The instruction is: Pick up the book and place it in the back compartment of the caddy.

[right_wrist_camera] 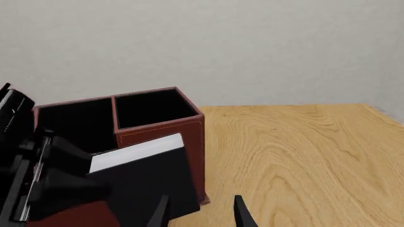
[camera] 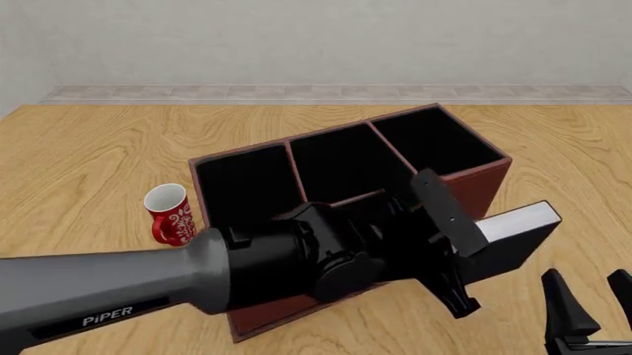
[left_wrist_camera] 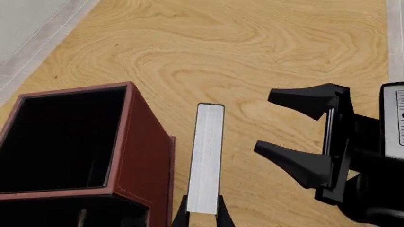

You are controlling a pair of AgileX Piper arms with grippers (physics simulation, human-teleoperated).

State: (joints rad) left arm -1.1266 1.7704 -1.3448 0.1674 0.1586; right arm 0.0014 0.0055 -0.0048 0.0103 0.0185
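The left gripper (camera: pixel 456 255) is clenched on the book (camera: pixel 513 229), its fingers (left_wrist_camera: pixel 181 215) pinching the white page edges. The black hardback hangs tilted just beside the caddy (camera: pixel 474 181), off its 4 o'clock corner, outside every cell. The back compartment (camera: pixel 341 166) holds nothing visible. The right gripper (camera: pixel 590 310) hovers at 5 o'clock with its fingers spread apart, grasping nothing. A red mug (camera: pixel 170 214) stands at the caddy's 9 o'clock on the wooden table (camera: pixel 89 155).

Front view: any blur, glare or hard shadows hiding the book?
Front view: sharp, evenly lit, no glare; only the left arm covers part of the book. Left wrist view: page edges crisp, caddy interior plain black. Right wrist view: sharp, no harsh shadows.
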